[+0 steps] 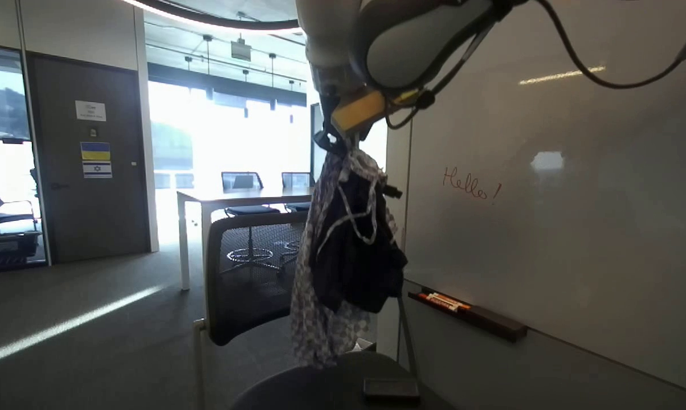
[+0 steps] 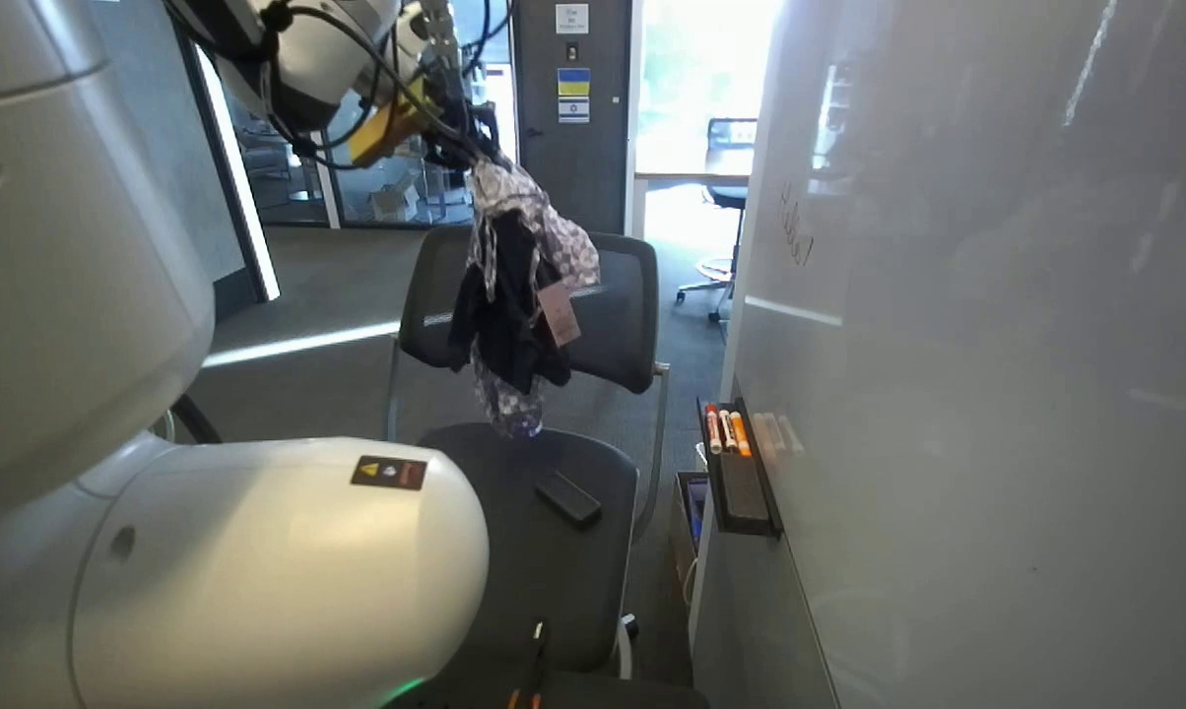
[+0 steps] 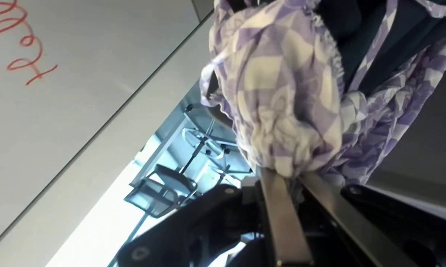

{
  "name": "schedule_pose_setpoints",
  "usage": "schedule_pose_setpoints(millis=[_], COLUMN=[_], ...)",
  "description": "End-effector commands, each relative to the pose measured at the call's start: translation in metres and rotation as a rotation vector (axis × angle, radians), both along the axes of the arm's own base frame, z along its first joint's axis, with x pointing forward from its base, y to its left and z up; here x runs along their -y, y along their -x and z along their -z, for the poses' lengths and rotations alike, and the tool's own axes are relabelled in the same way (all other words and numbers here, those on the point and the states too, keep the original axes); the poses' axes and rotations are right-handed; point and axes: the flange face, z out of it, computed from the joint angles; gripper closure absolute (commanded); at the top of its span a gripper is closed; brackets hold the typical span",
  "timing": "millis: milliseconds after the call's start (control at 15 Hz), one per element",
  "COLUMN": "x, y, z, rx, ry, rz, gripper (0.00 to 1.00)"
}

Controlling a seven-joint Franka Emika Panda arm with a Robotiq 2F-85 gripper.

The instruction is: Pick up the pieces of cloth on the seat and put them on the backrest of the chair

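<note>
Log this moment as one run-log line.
claw: shut on checked cloth | dark cloth: hanging with it | lower end: near rear edge of seat, contact unclear | placing on backrest: not yet done

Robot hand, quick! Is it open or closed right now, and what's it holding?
Hand: closed, holding the purple-and-white checked cloth; dark cloth hangs with it, but whether that is gripped too can't be told.

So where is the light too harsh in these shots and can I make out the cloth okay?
In both exterior views, the window is blown out, a bright stripe crosses the floor, and the whiteboard shows glare; in an exterior view, the dark cloth looks nearly black; in the wrist view, the patterned cloth shows readable checks.
</note>
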Motion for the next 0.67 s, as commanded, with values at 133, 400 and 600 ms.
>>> schedule_pose_setpoints(millis=[133, 400, 600], x=[-0.048, -0.087, -0.108], y=[-0.015, -0.051, -0.062], z=[-0.121, -0.109, -0.069], rx=[0.182, 0.098, 0.002], ry=[0.107, 0.088, 0.071], rz=[0.024, -0.042, -0.104], gripper=[0.98, 0.98, 0.98])
